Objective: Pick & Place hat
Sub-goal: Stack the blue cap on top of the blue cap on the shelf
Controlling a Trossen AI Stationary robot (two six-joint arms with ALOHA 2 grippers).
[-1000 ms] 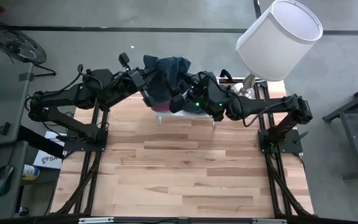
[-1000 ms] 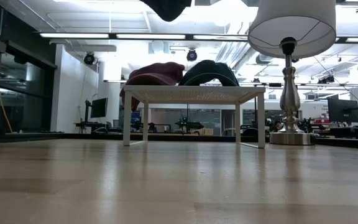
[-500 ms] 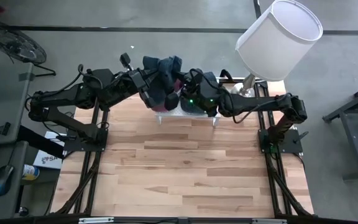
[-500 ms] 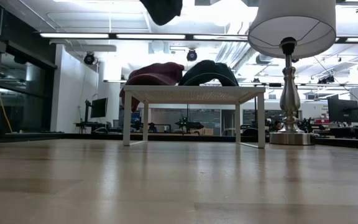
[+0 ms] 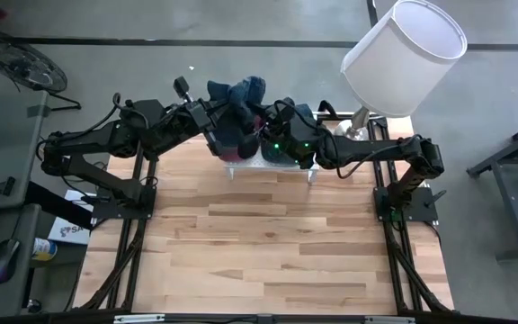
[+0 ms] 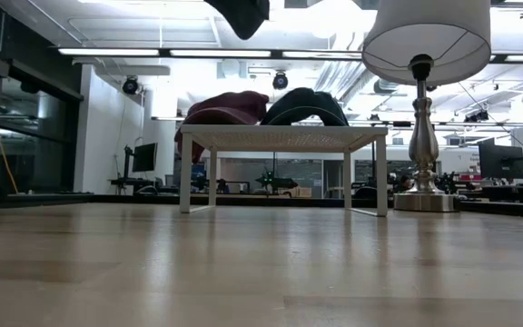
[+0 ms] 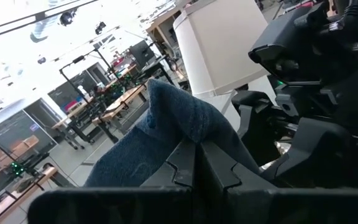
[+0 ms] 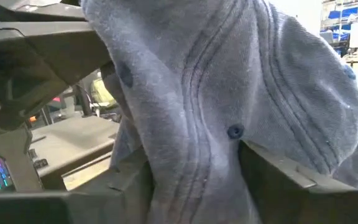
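Mid-handover above the far desk, the left gripper clenched the hat while the right gripper, fingers apart around it, needed to clamp next.

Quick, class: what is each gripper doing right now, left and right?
Left gripper: shut on the blue hat.
Right gripper: fingers either side of the hat; a grip cannot be told.

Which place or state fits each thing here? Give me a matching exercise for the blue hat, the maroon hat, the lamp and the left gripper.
Things:
1. blue hat
2. maroon hat
3. lamp
4. left gripper

Places or states:
A. standing at the table's far right corner
B. shut on cloth
C. lying on the small white stand
D. held up in the air between both arms

Pairs: 1-D, 2-C, 3-A, 4-B
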